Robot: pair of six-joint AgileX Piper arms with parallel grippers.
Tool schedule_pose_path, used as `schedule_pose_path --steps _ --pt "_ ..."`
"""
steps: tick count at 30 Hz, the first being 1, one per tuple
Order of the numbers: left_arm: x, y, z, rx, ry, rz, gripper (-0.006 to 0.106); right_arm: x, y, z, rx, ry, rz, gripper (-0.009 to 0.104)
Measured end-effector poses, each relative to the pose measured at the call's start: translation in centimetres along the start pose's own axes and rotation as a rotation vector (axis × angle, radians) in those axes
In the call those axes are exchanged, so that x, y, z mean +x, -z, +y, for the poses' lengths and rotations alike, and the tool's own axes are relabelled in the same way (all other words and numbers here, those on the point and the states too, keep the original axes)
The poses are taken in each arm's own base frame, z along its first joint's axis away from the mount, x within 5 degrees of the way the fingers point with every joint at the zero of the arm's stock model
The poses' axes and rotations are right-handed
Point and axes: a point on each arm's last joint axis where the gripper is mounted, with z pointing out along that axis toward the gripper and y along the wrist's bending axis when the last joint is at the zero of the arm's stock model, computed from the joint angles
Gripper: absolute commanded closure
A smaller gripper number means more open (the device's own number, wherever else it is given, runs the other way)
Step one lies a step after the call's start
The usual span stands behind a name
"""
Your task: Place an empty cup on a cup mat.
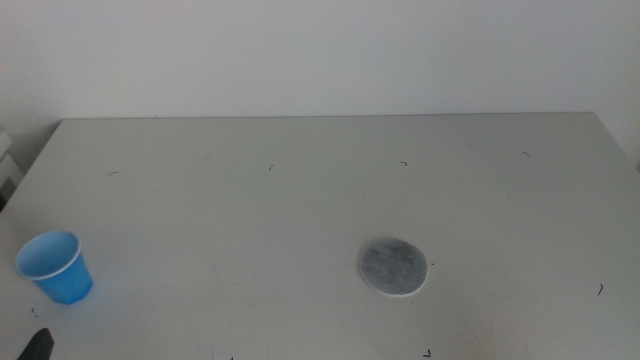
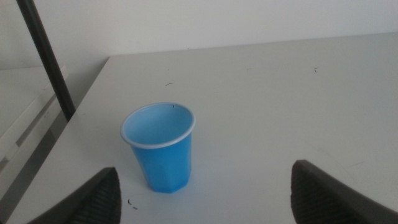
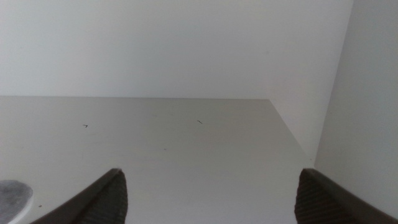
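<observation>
Cup (image 1: 54,267) stood upright at the near left of the table (image 1: 320,190), close to the left edge, mouth up, nothing inside it that I could see in the left wrist view. Cup mat (image 1: 393,267) lay flat, right of centre and toward the near edge, well apart from the cup, nothing on it.

My left gripper (image 2: 205,193) was near the table's near left corner, jaws spread wide, holding nothing. Cup (image 2: 159,146) sat out ahead of the jaws, closer to one of them, not touching either. In the middle view only a dark tip of that gripper (image 1: 38,345) showed at the bottom edge, just nearside of the cup.

My right gripper (image 3: 208,196) was also open and empty, jaws wide apart, over bare table on the right side. A sliver of the cup mat (image 3: 12,198) showed at the edge of the right wrist view, beside one jaw, not between them. Right arm did not show in the middle view.
</observation>
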Motion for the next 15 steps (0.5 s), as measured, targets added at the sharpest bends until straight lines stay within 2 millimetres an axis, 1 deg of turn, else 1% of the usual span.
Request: schedule_pose_path --steps 9,12,15 --pt "-0.2 0.0 0.0 0.003 0.012 0.002 -0.005 0.0 0.0 0.0 0.000 0.000 0.000 0.001" --pt "-1.5 0.1 0.0 0.003 0.013 0.003 -0.005 0.0 0.0 0.0 0.000 0.000 0.000 0.001" --pt "-3.8 0.2 0.1 0.003 0.020 -0.015 -0.005 0.0 0.0 0.0 0.000 0.000 0.000 0.001"
